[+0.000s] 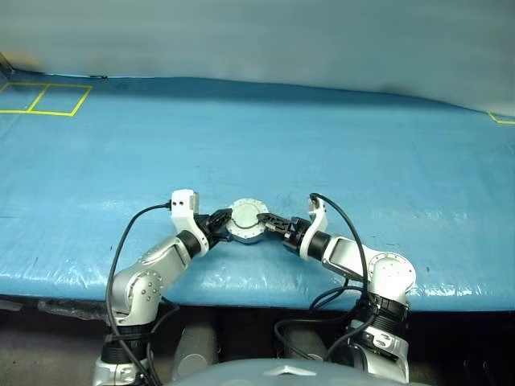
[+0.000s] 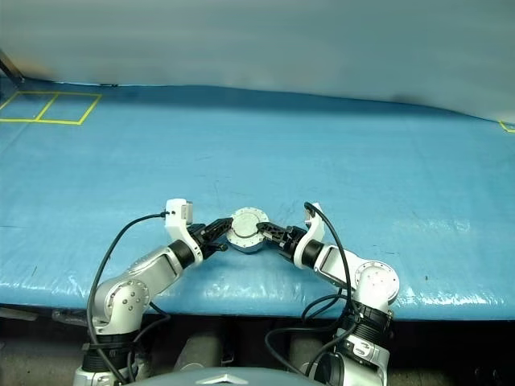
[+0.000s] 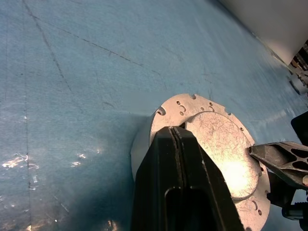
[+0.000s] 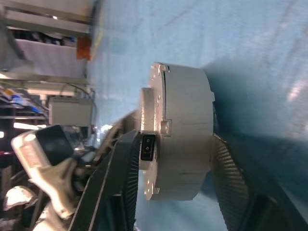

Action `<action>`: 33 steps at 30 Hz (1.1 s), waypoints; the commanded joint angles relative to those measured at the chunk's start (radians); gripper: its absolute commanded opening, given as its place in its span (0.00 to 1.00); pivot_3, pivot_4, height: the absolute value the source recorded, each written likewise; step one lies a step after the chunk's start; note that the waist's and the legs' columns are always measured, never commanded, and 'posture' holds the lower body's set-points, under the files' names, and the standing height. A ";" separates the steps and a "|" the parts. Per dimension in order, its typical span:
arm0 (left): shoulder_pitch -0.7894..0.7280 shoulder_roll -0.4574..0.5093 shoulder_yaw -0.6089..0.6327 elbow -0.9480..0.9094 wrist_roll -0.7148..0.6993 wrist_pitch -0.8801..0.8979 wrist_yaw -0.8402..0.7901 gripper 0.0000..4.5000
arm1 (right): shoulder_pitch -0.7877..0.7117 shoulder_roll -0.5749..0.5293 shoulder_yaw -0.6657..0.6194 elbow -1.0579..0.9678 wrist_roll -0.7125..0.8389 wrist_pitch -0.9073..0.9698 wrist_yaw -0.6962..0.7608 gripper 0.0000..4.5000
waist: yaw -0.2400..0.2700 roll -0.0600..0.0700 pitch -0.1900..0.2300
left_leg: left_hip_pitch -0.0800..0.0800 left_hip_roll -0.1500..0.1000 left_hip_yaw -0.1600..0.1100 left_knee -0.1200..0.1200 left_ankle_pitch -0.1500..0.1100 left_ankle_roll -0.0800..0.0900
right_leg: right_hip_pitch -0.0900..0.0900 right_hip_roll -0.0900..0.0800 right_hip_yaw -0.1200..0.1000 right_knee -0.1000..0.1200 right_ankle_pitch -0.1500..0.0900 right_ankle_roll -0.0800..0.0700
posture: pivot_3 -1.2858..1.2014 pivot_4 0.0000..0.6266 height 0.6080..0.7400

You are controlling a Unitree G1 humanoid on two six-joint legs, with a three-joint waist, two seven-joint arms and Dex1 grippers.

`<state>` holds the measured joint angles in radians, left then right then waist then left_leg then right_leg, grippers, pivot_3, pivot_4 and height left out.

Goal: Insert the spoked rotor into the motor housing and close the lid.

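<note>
The motor housing [image 1: 245, 223] is a round silver drum near the table's front edge, between my two grippers. Its lid [image 3: 221, 144] is down on it, plain grey face with the raised circle showing. The spoked rotor is hidden. My left gripper [image 1: 219, 219] is shut, and its joined fingertips [image 3: 175, 132] rest on the lid's rim from the left. My right gripper [image 4: 174, 136] comes in from the right and straddles the housing [image 4: 183, 130]. One finger [image 4: 120, 183] lies against the lid face, the other [image 4: 231, 183] against the bottom.
A blue sheet [image 1: 257, 145] covers the table, and its front edge [image 1: 265, 301] runs just behind my wrists. Yellow tape squares [image 1: 44, 98] mark the far left corner. More yellow tape [image 1: 500, 119] shows at the far right.
</note>
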<state>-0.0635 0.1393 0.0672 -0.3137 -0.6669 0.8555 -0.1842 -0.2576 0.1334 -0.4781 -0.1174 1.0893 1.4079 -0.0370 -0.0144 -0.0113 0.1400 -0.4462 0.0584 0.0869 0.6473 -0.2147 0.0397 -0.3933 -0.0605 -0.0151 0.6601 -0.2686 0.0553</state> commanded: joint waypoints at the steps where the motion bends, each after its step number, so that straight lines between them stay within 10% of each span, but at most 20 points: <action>1: 0.006 -0.008 -0.018 0.003 0.007 0.003 -0.006 0.00 | 0.079 0.151 0.055 0.000 0.058 -0.013 -0.030 0.26 | 0.001 0.000 0.000 | 0.000 0.000 0.000 0.000 0.000 0.000 | 0.000 0.000 0.000 0.000 0.000 0.000 | 0.52 0.24 1.00; 12: -0.016 0.002 0.016 0.013 -0.006 0.000 -0.010 0.00 | 0.101 0.114 0.089 0.004 0.125 -0.010 -0.088 0.25 | -0.005 0.000 0.000 | 0.000 0.000 0.000 0.000 0.000 0.000 | 0.000 0.000 0.001 0.000 0.000 0.000 | 0.52 0.24 1.00; 26: 0.072 -0.177 0.331 -0.047 -0.372 0.010 0.164 0.96 | 0.060 0.072 0.085 0.002 0.322 -0.223 -0.172 0.25 | -0.007 -0.001 0.001 | -0.002 0.000 0.000 0.000 0.000 0.000 | -0.001 0.001 0.001 0.000 0.001 0.002 | 0.52 0.24 1.00; 33: 0.149 -0.257 0.309 -0.070 -0.686 0.007 0.152 1.00 | 0.017 0.071 0.165 -0.013 0.430 -0.306 -0.221 0.25 | -0.009 -0.001 0.001 | -0.005 0.001 0.000 0.000 0.000 0.000 | -0.003 0.002 0.002 0.000 0.001 0.002 | 0.52 0.24 1.00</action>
<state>0.0808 -0.0801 0.4042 -0.3353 -1.2722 0.8636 -0.0204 -0.2302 0.1040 -0.3648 -0.0827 1.4371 1.1269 -0.2694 -0.0237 -0.0126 0.1415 -0.4509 0.0590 0.0867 0.6478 -0.2149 0.0400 -0.3966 -0.0585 -0.0134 0.6600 -0.2676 0.0574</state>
